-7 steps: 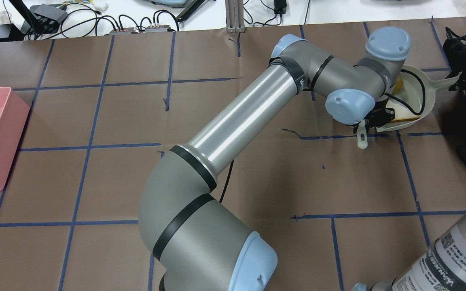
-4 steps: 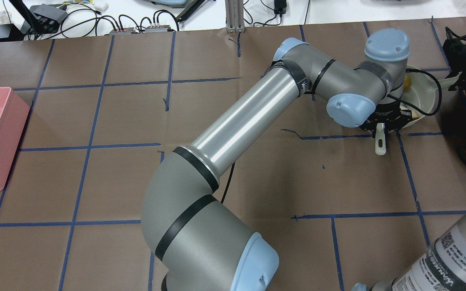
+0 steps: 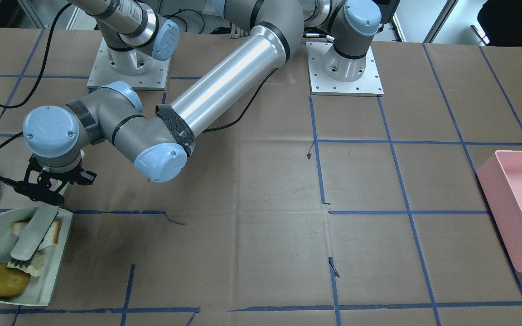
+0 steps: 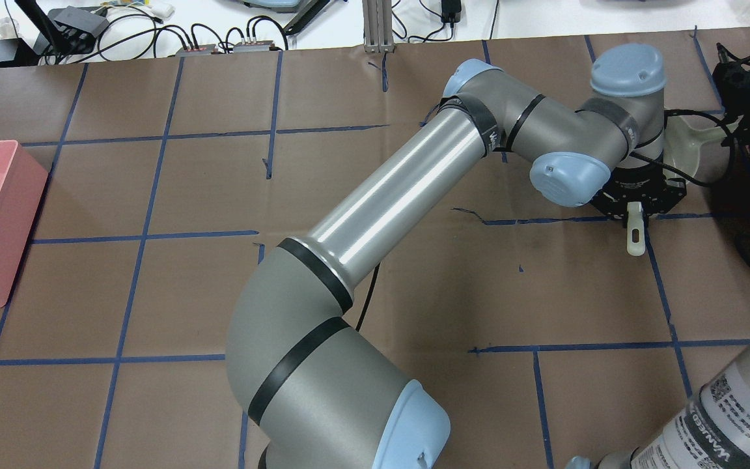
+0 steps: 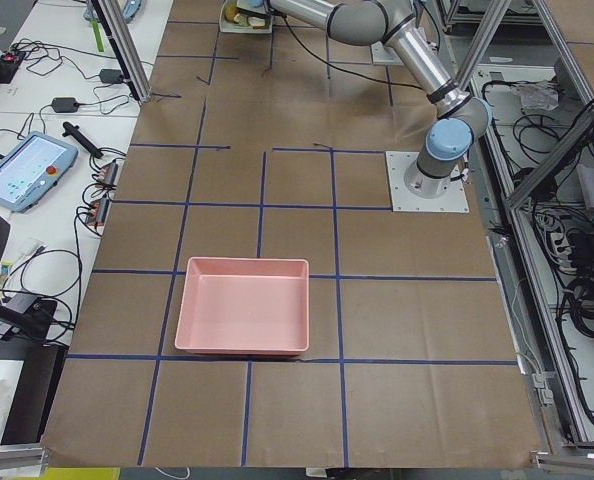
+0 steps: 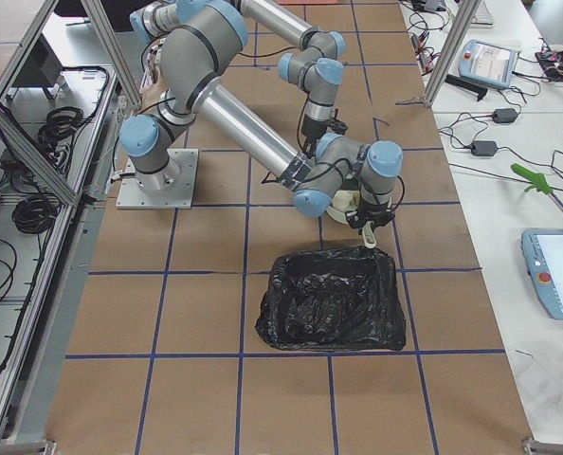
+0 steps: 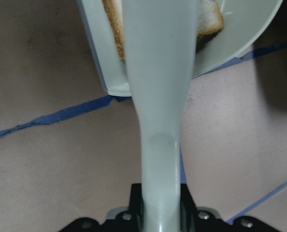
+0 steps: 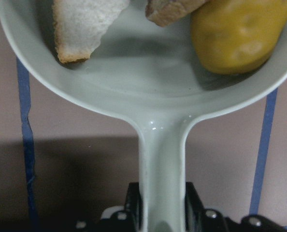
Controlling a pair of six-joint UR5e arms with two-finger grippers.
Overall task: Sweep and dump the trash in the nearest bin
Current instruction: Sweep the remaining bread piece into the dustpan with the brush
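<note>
Left fingers (image 7: 136,205) gripping one brush (image 7: 158,96), right fingers (image 8: 132,200) one dustpan (image 8: 158,101), holding seemingly two bread slices (image 8: 80,24), one potato (image 8: 237,34)

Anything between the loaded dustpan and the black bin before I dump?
No loose object shows between the dustpan and the bin. The brush in the left gripper reaches into the pan, over the bread slices.
</note>
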